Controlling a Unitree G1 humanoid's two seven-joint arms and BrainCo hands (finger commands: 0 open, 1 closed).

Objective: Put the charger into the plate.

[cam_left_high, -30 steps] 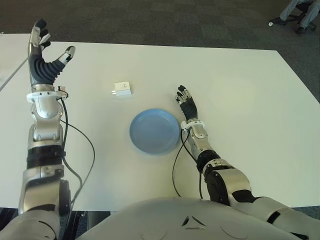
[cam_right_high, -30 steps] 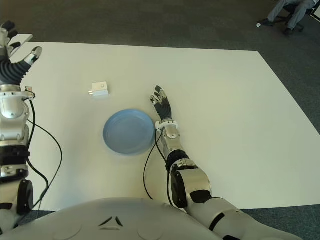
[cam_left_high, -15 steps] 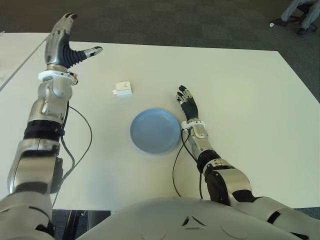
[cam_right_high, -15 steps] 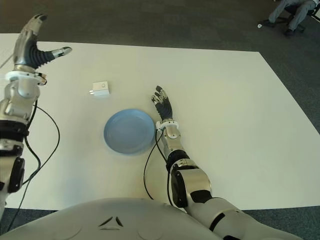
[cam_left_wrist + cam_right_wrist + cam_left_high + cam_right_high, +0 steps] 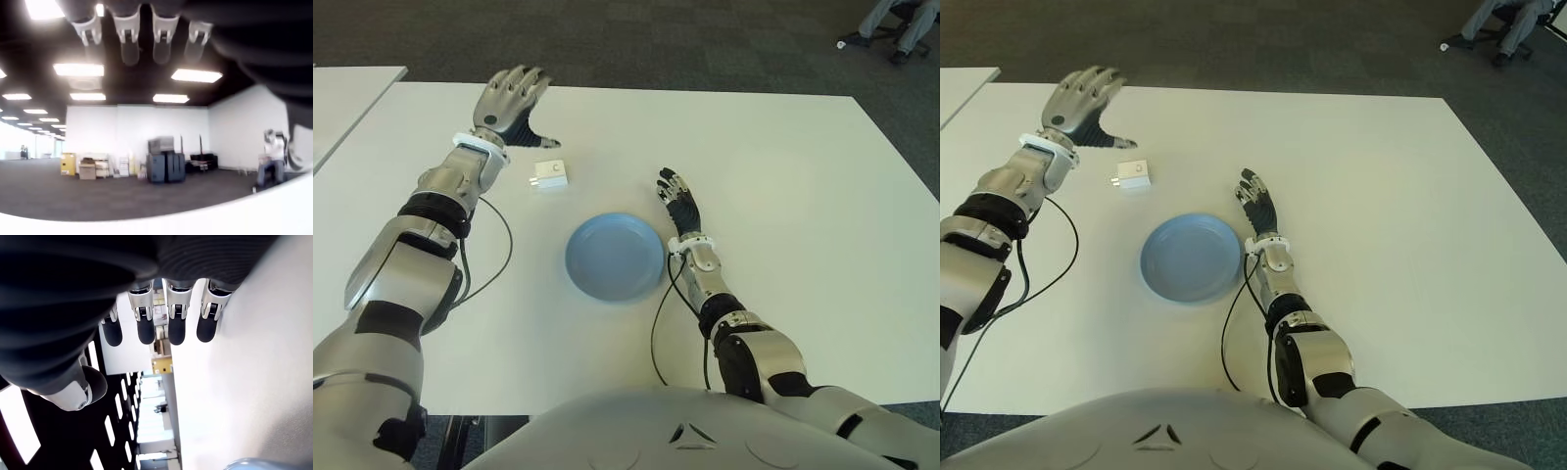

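1 charger (image 5: 552, 175); 1 plate (image 5: 615, 258); 2 empty hands.

White charger (image 5: 551, 175) lies flat (prongs leftward) just behind the empty blue plate (image 5: 615, 258).

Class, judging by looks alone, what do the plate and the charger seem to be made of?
Plate: probably plastic or glazed ceramic; uniform pale blue with a smooth, softly shiny surface. Charger: likely hard plastic; a plain white, matte, boxy shell with crisp edges.
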